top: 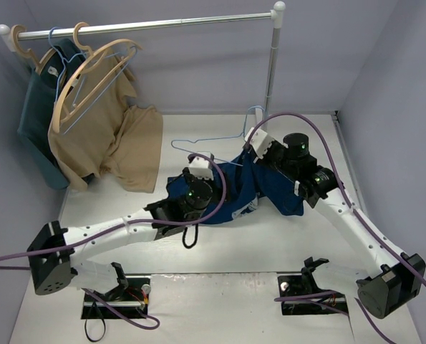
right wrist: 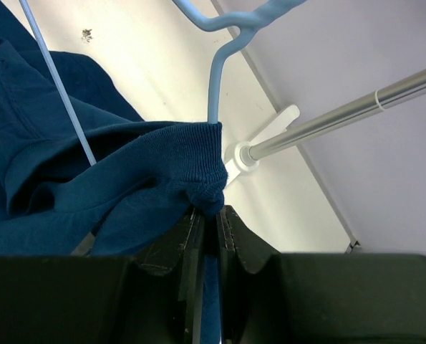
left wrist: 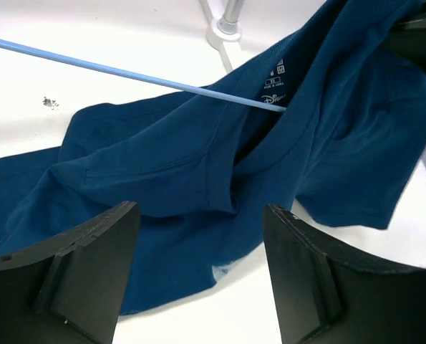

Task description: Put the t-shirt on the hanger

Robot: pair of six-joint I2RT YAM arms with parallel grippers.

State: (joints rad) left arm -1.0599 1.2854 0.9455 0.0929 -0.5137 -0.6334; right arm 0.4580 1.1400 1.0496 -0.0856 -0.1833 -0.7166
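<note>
Left claw (left wrist: 198, 215): jaws wide apart, nothing between them, hovering over the crumpled cloth.
Right claw (right wrist: 211, 215): pinched tight on the t-shirt's collar, with the cloth bunched at its tips.
T-shirt (top: 248, 186): heaped on the desk (top: 220, 244) between the two arms.
Hanger (right wrist: 213, 93): one thin arm runs into the neck opening beside the label.

Top view high, rearward; wrist views close, sharing t-shirt (left wrist: 162, 158).
</note>
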